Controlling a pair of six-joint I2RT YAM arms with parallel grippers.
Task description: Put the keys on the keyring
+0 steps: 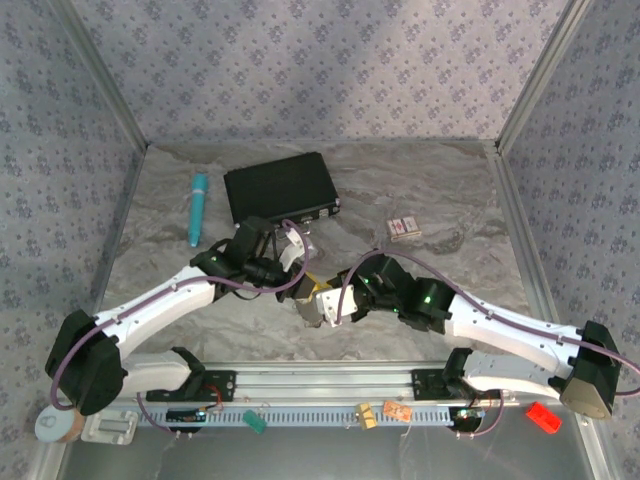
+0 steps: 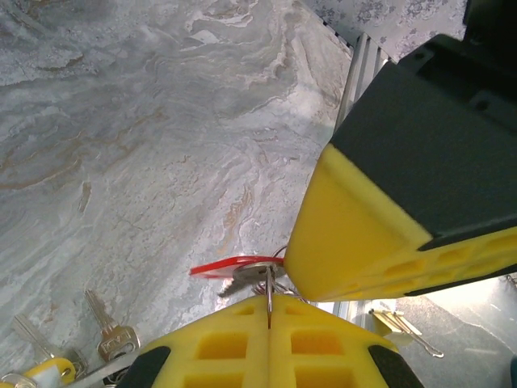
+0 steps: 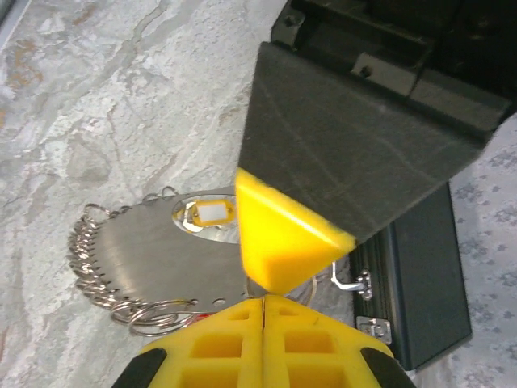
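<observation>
My left gripper (image 2: 269,314) is shut on a thin metal split ring (image 2: 269,293), seen edge-on. A key with a red tag (image 2: 230,265) hangs from that ring. The keyring (image 3: 161,250) is a flat silvery half-round plate with split rings (image 3: 149,315) along its edge, held above the table. My right gripper (image 3: 264,302) is shut at the plate's straight edge, and the left gripper's yellow finger (image 3: 283,238) sits right in front of it. In the top view the two grippers, left (image 1: 300,290) and right (image 1: 337,300), meet at the table's middle. Loose keys (image 2: 109,335) lie on the table, one with a yellow tag (image 3: 208,212).
A black case (image 1: 280,190) lies behind the grippers, and its latch (image 3: 355,283) is close to the right fingers. A teal tube-shaped case is at the back left. A small patterned card box (image 1: 403,229) is at the back right. The marbled table (image 1: 440,190) has patterned walls around it.
</observation>
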